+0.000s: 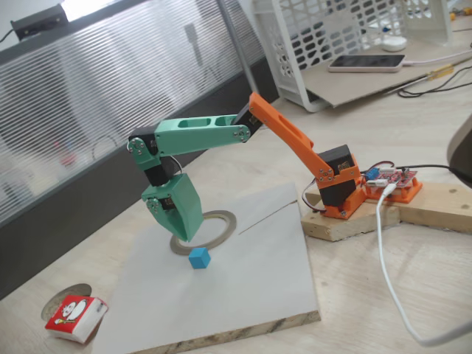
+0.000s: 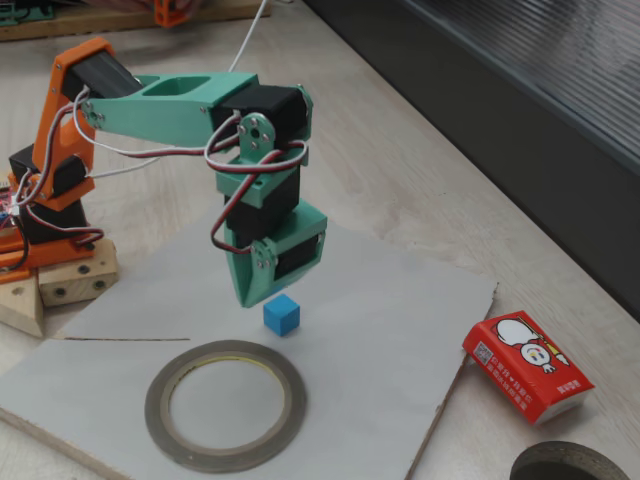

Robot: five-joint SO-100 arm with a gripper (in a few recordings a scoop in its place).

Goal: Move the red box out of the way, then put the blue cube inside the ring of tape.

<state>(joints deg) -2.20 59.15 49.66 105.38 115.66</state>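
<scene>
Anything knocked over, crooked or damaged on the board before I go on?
Nothing stands out. The cube sits flat on the board, outside the tape ring, just below the gripper. The red box lies off the board near the table hole, undamaged.

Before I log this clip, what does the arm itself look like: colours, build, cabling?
The arm is 3D-printed plastic: an orange base and lower link, mint-green upper link with slotted cut-outs, and a mint-green wedge-shaped pincer. Black servo blocks sit at the joints. Red, black and white wires loop around the wrist and base. The base sits on a wooden block beside a red circuit board.
</scene>
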